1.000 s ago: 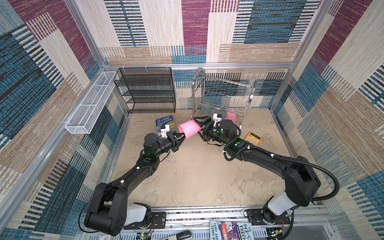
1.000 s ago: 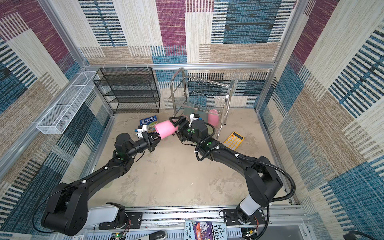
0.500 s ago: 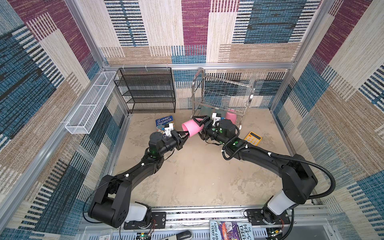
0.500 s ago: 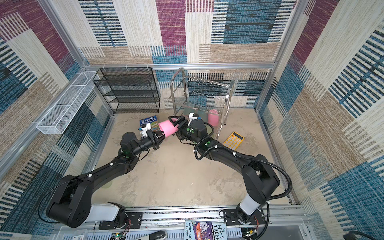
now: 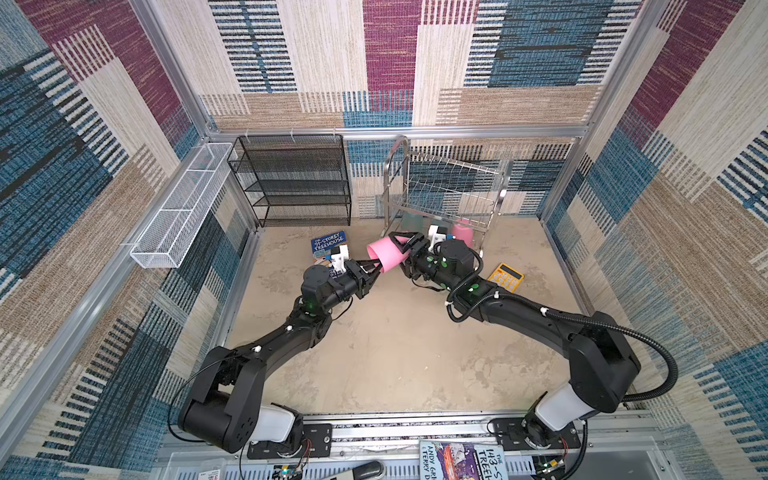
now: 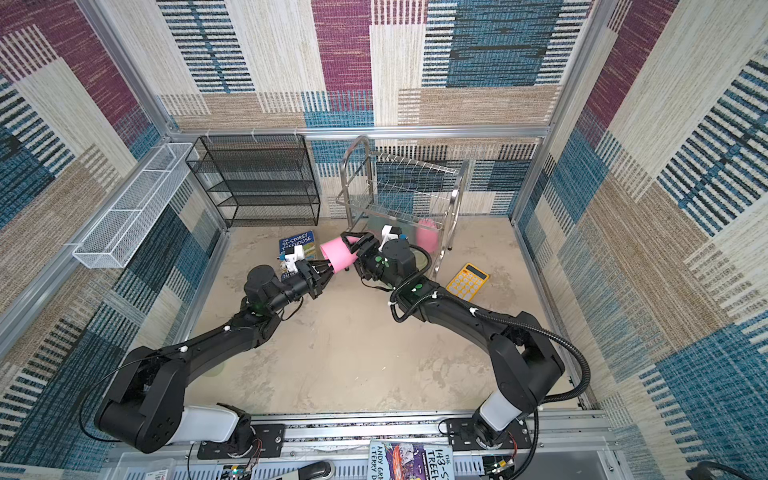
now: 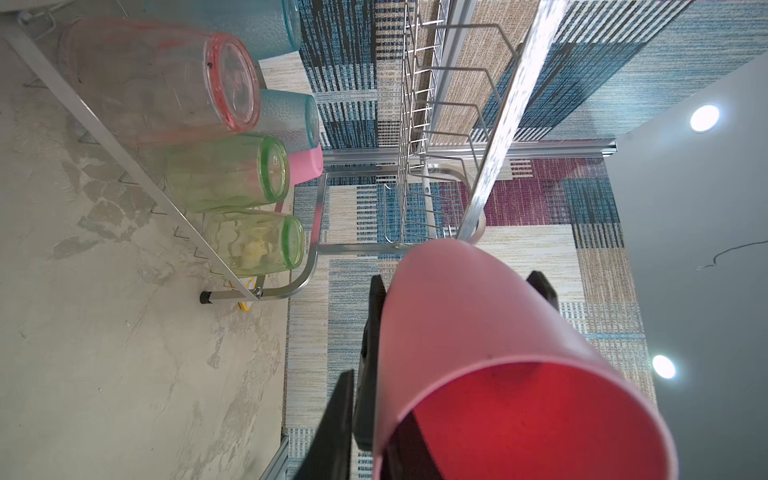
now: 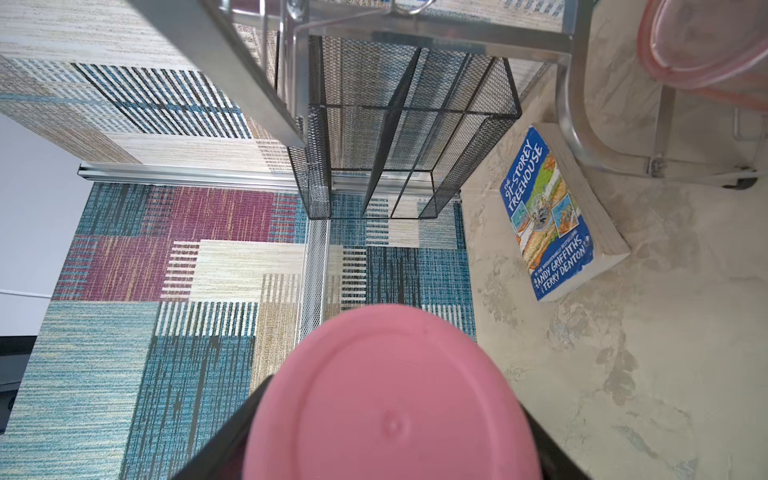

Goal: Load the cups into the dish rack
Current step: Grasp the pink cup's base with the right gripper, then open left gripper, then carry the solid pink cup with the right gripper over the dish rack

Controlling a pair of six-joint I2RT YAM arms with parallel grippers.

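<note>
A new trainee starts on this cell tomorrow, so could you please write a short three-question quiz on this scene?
1. True or false: the pink cup between the left gripper and the right gripper is already inside the dish rack.
2. Which item lies right of the dish rack in both top views? A) yellow calculator B) spoon C) plate
3. How many see-through yellow-green cups does the left wrist view show in the rack?

Key: 1. False, it is in the air in front of the rack. 2. A. 3. Two.

beige mottled tabletop (image 5: 395, 353): dish rack (image 5: 453, 195), black mesh shelf (image 5: 299, 183) at back; blue book (image 5: 328, 245), yellow calculator (image 5: 505, 276) flat.
</note>
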